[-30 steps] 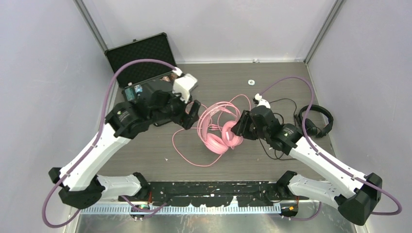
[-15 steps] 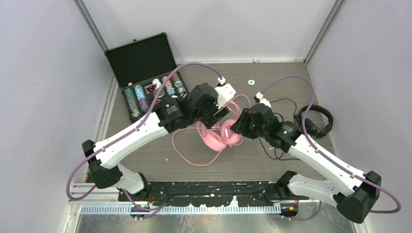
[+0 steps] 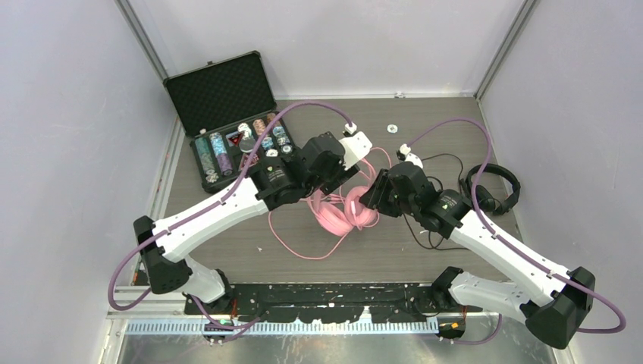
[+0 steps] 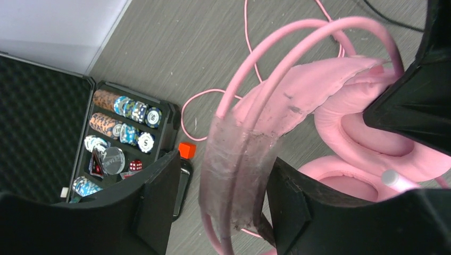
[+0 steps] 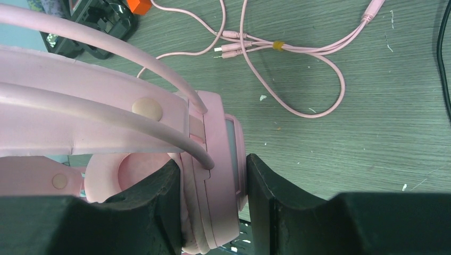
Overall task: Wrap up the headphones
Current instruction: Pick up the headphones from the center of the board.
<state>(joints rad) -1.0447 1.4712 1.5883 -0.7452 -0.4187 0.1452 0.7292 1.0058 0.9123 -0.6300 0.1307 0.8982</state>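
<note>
Pink headset [image 3: 337,218] inside left gripper [image 4: 223,164] and right gripper [image 5: 213,167]

L gripper [image 4: 223,167] open; R gripper [image 5: 213,169] clamped.

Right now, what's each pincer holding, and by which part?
Right pincer clamps the pink headphones by one earcup. Left pincer straddles the headband, jaws open, not gripping yet.
</note>
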